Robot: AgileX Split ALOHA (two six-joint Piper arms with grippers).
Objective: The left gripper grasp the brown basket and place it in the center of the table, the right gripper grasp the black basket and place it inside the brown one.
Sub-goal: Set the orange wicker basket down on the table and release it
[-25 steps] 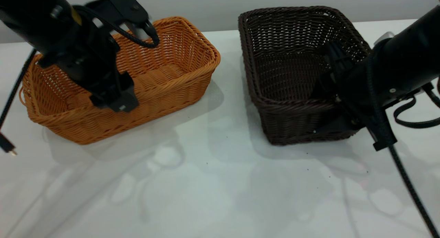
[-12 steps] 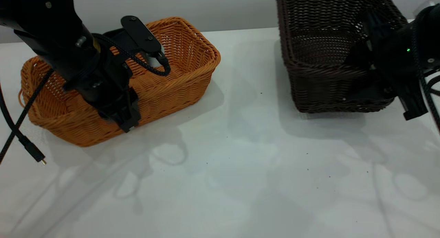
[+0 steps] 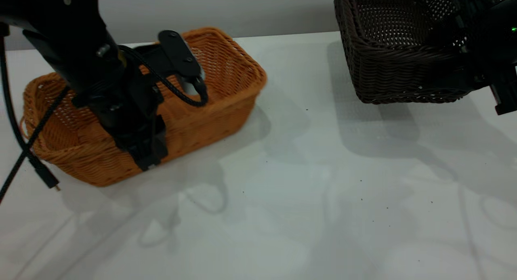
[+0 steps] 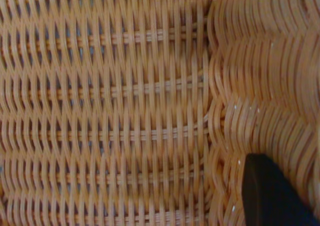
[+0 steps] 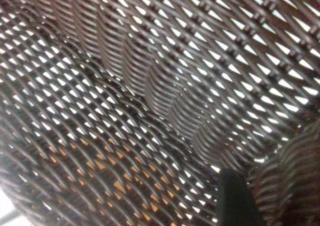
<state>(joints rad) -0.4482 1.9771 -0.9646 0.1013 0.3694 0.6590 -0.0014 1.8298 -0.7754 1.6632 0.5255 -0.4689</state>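
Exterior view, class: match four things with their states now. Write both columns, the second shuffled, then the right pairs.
Things:
1. brown basket
2. black basket
3. left end effector
4. table

States:
A. raised above the tabletop, at the right end effector
B. white, with tiny dark specks
C. clamped over an orange wicker rim
D. on the tabletop, at the view's left

Pairs: 1-D, 2-A, 3-C, 4-B
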